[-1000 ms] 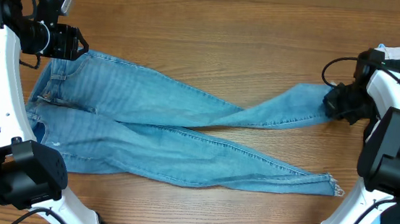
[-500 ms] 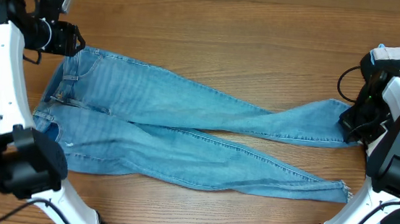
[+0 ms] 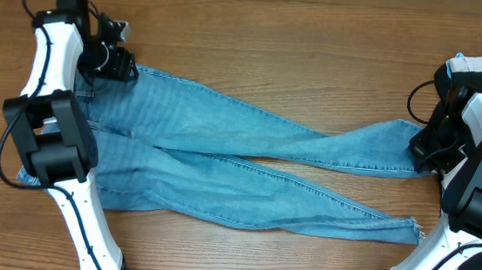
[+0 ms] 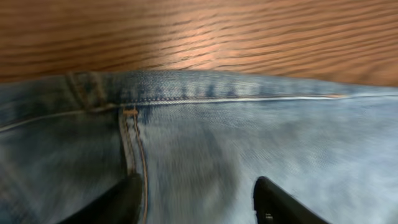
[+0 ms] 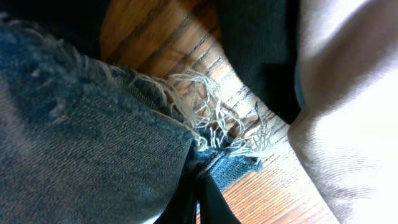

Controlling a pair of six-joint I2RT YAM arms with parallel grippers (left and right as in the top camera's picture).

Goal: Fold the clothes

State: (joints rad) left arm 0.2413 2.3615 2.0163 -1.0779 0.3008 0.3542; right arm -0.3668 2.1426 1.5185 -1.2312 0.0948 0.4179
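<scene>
jeans point(image 3: 223, 142): laid on table point(image 3: 275, 42), legs splayed
left gripper point(image 3: 118, 61): held apart over waistband point(image 4: 217, 87), nothing gripped
right gripper point(image 5: 199, 194): clamped on frayed hem point(image 5: 205, 106)

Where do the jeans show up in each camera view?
Overhead: jeans across the middle, waist at left, legs running right.
Left wrist: waistband and denim fill the lower part.
Right wrist: frayed hem, left and centre.
Shared landmark: the wooden table.
</scene>
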